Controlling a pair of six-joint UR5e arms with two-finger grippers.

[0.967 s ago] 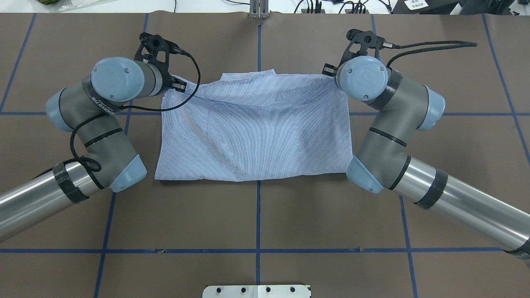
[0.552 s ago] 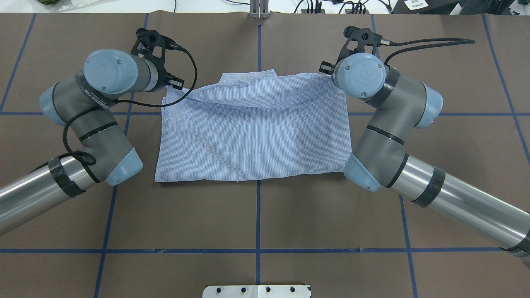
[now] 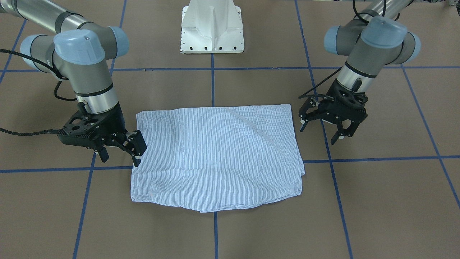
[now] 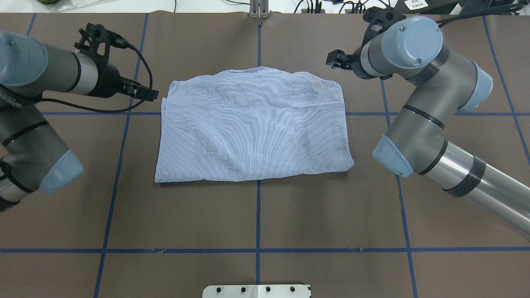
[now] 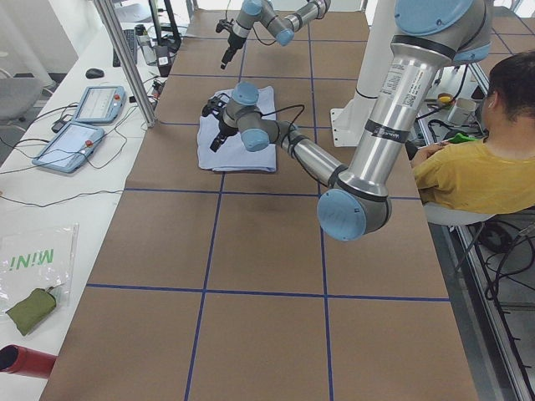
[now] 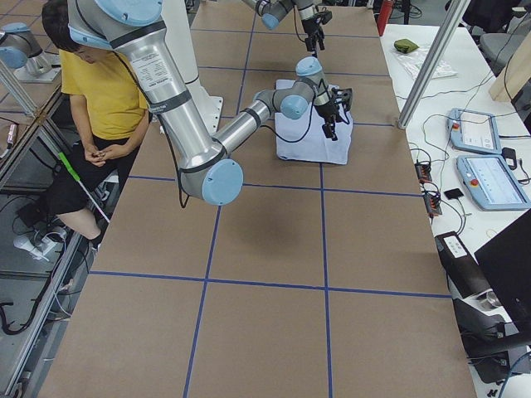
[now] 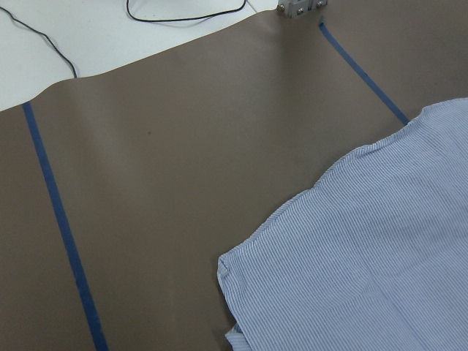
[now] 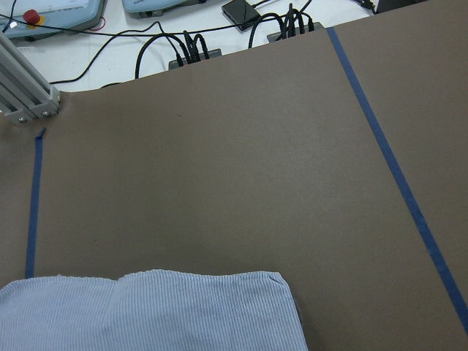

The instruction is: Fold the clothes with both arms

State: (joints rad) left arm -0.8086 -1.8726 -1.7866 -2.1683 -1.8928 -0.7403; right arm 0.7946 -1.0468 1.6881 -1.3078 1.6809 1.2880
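overhead half-hides the jaws; the front view shows left gripper (image 3: 320,132) and right gripper (image 3: 120,157) spread wide, empty, flanking the folded striped shirt (image 3: 215,158).

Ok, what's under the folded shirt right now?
Only the brown table cover and blue tape lines running in beneath the shirt show. Its folded-under layers are hidden by the top layer.

The shirt (image 4: 252,132) lies flat on the table (image 4: 256,215) between the two claws, just inward of the left gripper (image 3: 320,133) and the right gripper (image 3: 120,160), each near one far corner. The pedestal (image 3: 212,28) stands behind both.
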